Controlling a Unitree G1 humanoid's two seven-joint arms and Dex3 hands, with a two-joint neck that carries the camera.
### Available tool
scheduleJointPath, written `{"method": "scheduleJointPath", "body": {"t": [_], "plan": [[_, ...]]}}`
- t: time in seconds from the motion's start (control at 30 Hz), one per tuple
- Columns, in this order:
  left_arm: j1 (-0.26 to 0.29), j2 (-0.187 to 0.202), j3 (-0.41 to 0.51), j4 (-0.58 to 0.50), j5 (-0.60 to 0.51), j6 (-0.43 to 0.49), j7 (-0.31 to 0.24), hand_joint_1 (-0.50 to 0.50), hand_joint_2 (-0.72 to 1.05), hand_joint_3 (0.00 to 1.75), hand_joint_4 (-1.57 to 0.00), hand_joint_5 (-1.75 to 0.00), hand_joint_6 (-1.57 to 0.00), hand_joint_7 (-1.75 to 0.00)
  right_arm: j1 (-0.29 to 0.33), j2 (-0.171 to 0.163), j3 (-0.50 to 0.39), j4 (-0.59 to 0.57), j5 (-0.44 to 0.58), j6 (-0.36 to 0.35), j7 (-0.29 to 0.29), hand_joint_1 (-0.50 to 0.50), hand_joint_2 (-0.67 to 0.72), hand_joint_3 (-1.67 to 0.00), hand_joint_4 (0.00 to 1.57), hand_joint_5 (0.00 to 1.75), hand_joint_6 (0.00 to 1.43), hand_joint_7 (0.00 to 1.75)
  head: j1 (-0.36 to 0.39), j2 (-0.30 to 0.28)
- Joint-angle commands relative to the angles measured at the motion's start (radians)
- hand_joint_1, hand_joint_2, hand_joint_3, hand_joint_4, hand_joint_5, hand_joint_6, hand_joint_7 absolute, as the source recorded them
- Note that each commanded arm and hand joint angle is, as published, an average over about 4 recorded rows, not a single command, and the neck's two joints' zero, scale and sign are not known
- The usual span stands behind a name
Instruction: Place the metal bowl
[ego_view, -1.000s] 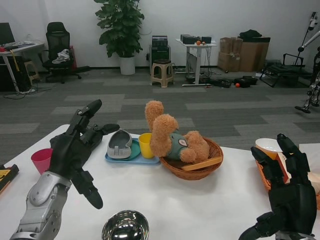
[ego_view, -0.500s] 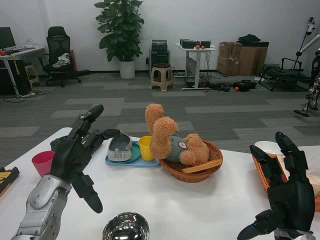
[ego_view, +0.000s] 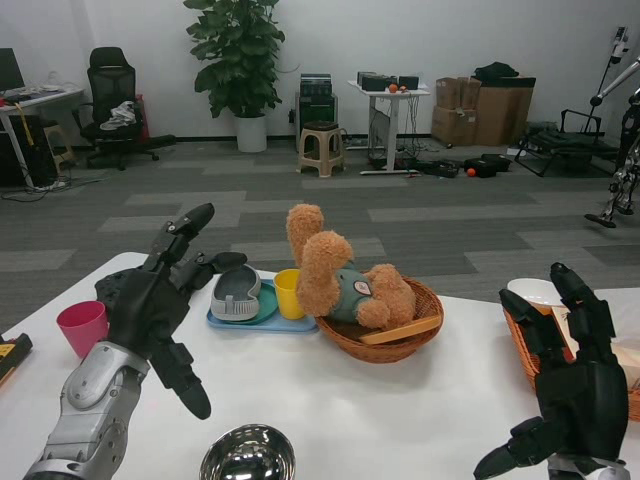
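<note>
The metal bowl (ego_view: 247, 455) sits upright on the white table (ego_view: 400, 410) at the near edge, shiny and empty. My left hand (ego_view: 155, 305) hovers above and to the left of it, fingers spread, holding nothing. My right hand (ego_view: 570, 385) is raised at the right side of the table, fingers apart and empty, well away from the bowl.
A teddy bear (ego_view: 345, 280) lies in a wicker basket (ego_view: 395, 340) at centre. A blue tray (ego_view: 255, 318) behind my left hand carries a grey shoe (ego_view: 235, 292) and a yellow cup (ego_view: 290, 292). A pink cup (ego_view: 82, 327) stands far left. Another basket (ego_view: 528, 345) with a white bowl (ego_view: 530, 295) sits at right.
The view has shifted slightly. My left hand has drifted a little to the right and stays spread. The bowl and right hand have not visibly moved.
</note>
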Motion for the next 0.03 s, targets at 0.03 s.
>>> {"method": "scheduleJointPath", "body": {"t": [0.03], "plan": [[-0.011, 0.005, 0.002, 0.017, -0.001, 0.005, -0.001, -0.48, 0.16, 0.03, 0.00, -0.82, 0.00, -0.42, -0.022, -0.004, -0.008, 0.010, -0.002, -0.009, 0.000, 0.17, 0.66, -0.16, 0.46, 0.58, 0.00, 0.56, 0.001, 0.000]]}}
